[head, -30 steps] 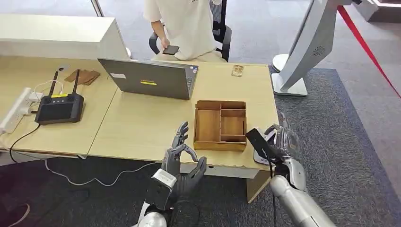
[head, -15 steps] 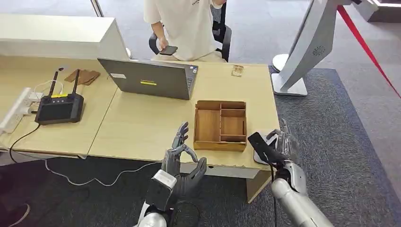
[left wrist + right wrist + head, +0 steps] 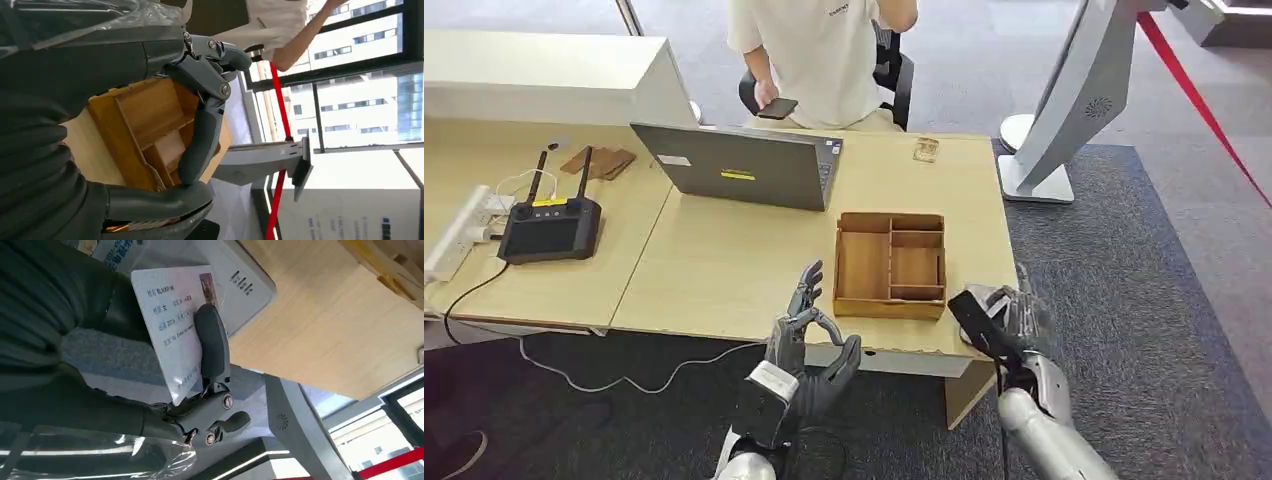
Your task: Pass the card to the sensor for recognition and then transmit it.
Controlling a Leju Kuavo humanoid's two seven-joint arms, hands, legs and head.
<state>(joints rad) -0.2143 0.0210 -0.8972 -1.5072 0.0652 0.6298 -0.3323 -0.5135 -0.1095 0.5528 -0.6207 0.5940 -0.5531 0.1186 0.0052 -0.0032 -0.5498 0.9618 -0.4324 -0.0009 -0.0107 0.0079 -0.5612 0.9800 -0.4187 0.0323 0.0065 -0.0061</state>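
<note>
My right hand (image 3: 1012,322) holds a card (image 3: 973,318) at the table's near right corner; from the head view the dark block there is my wrist camera. In the right wrist view the card (image 3: 175,325) shows a white printed face with a small photo, pinched under my fingers (image 3: 212,345). Just beyond it lies the white sensor pad (image 3: 240,285), with the card hovering close over it. My left hand (image 3: 809,345) hangs in front of the table edge with fingers partly curled, holding nothing; in the left wrist view a curled fingertip meets the thumb.
A wooden divided tray (image 3: 891,262) sits beside the sensor. A laptop (image 3: 744,165), a black controller (image 3: 549,228) and a power strip (image 3: 459,235) lie further left. A person (image 3: 819,55) sits behind the table holding a phone. A white stand (image 3: 1064,110) rises at right.
My right hand has lowered the card slightly toward the sensor at the table corner. The left hand has stayed where it was.
</note>
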